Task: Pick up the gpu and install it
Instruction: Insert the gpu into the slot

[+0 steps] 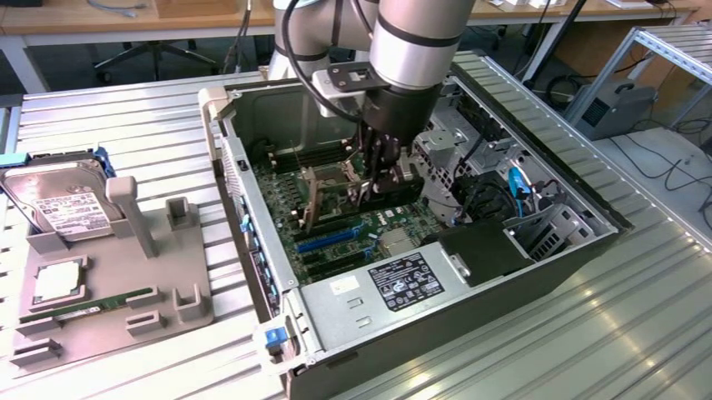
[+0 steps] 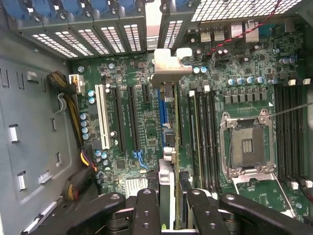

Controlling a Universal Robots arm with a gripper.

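I am deep in the install step: my end effector (image 2: 172, 208) is down inside the open computer case (image 1: 579, 242), clamped on the gpu (image 2: 168, 147), which I hold edge-on above the motherboard (image 2: 230, 98). From my wrist the card runs as a thin strip away from my fingers (image 2: 146, 210), its silver bracket (image 2: 168, 66) at the far end by the rear slot covers (image 2: 98, 36). It sits just beside the blue expansion slot (image 2: 162, 110), between the black slots and the memory slots (image 2: 203, 132).

As I judge it, the card's bottom edge must line up along that slot and the bracket must meet the rear opening before any straight push down; a skewed card would jam or stress the connector.

Much is hard to read. The card's lower edge is hidden by its own body, so I cannot tell whether the contacts already touch the slot or hover over it. In the exterior view my arm (image 1: 414, 42) covers part of the card. On the worktop's grey holder (image 1: 133, 308) a hard drive (image 1: 62, 204) and a memory stick (image 1: 89, 306) remain.
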